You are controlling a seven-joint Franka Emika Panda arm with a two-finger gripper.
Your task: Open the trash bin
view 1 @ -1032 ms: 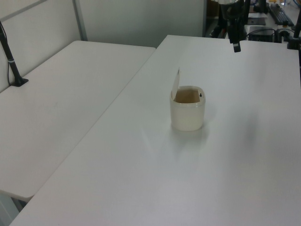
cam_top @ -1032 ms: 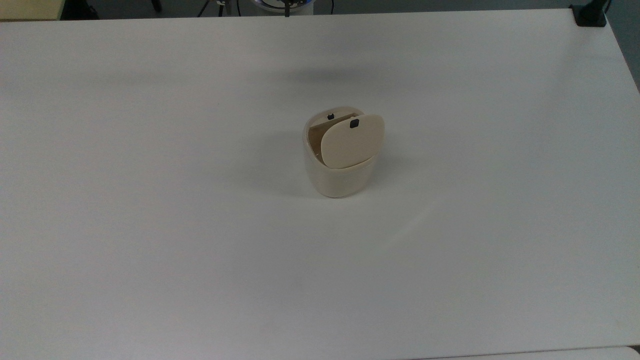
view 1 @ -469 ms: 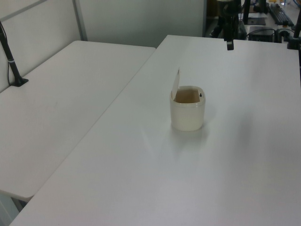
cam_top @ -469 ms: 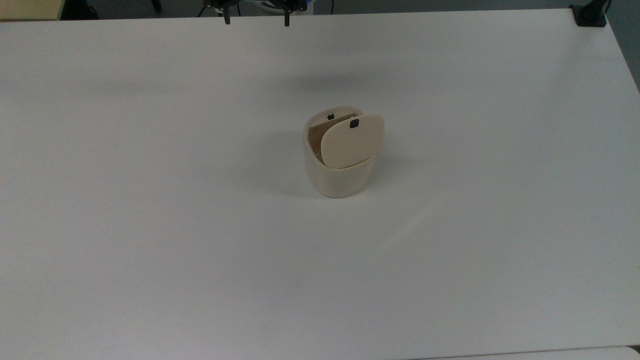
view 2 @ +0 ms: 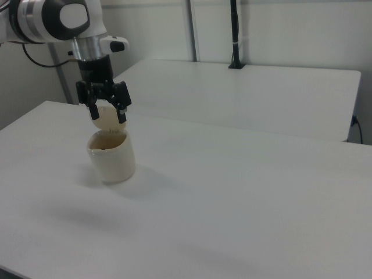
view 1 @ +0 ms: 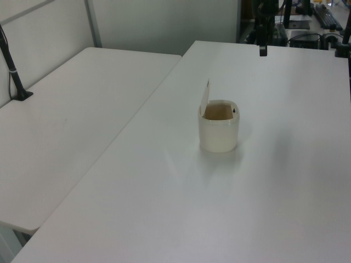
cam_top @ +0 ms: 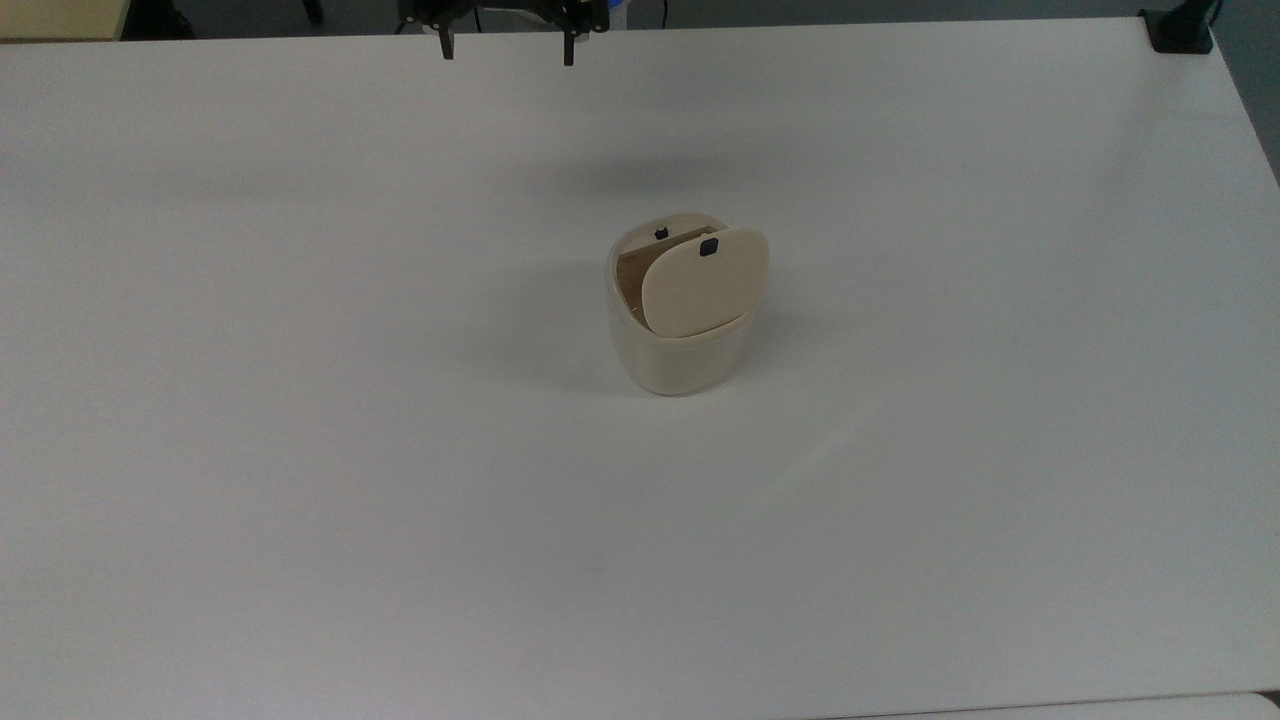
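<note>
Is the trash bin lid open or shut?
Open: the lid stands raised off the trash bin, exposing the inside.

the trash bin stands mid-table, lid raised on the top view's right; the gripper hangs well behind it, apart.

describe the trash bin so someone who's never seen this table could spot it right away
Look at the large white table; near its middle stands the trash bin, a small cream-beige tub with rounded corners. Its flat lid stands raised on a hinge, carrying a small black square button. It is the table's one cream object, apart from the black gripper at the far edge.
</note>
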